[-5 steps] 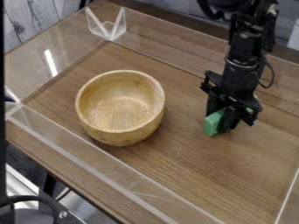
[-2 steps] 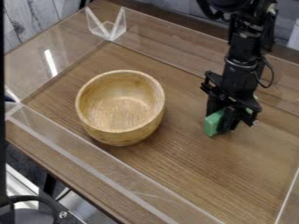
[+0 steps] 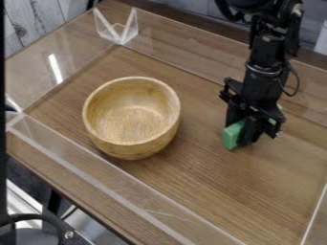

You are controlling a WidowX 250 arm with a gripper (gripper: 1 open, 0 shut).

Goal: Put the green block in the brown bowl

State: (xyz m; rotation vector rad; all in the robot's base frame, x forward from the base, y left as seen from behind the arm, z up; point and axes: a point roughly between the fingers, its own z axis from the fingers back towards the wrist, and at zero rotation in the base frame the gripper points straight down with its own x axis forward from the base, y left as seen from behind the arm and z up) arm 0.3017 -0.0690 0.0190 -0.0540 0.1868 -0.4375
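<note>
In the camera view, the black tool (image 3: 247, 121) is at the right side of the wooden worktop (image 3: 185, 184), with the green block (image 3: 232, 134) at its tip. The block lies between the fingers, which are clamped on it; its green face shows on the side toward the brown bowl, while the fingers and dark parts of the tool hide the rest. Whether the block touches the worktop cannot be told from this angle. The brown bowl (image 3: 132, 113) sits to the left of the block in the view, well apart from it, its opening facing up. A clear, angular corner of the panels around the worktop is farther back, near the worktop's edge.
</note>
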